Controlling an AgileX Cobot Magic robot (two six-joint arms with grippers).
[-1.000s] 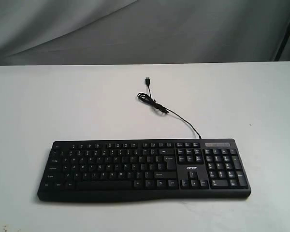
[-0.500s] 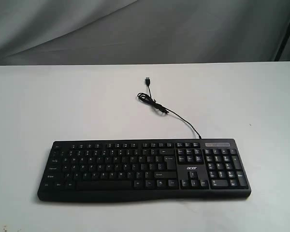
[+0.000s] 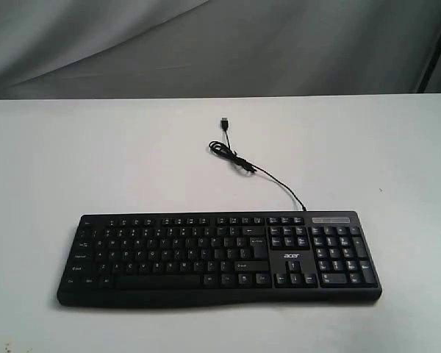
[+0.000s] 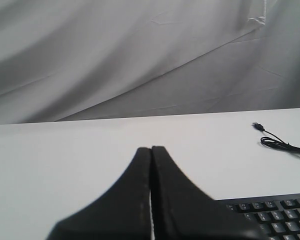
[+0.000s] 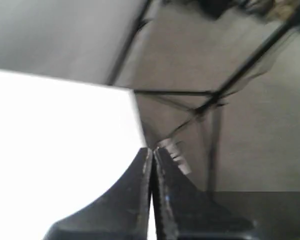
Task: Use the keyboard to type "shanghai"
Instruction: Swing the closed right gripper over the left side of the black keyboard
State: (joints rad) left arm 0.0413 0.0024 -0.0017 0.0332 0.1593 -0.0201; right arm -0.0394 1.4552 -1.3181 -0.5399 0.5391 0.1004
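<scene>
Looking over the white worktop (image 3: 66,158), I am seeing the keyboard (image 3: 219,257) lying flat on its near part in the exterior view, number pad toward the right arm's side. Its thin cable (image 3: 268,176) is trailing from the back edge toward the grey backdrop, looping once and ending in a loose USB plug (image 3: 224,122). I am reading the left tool (image 4: 151,148) as fully closed, its black fingers pressing together with nothing between them, hanging over the worktop beside a corner of the keys, and the right tool (image 5: 152,149) is showing the same pinched-together state at the worktop's edge.
</scene>
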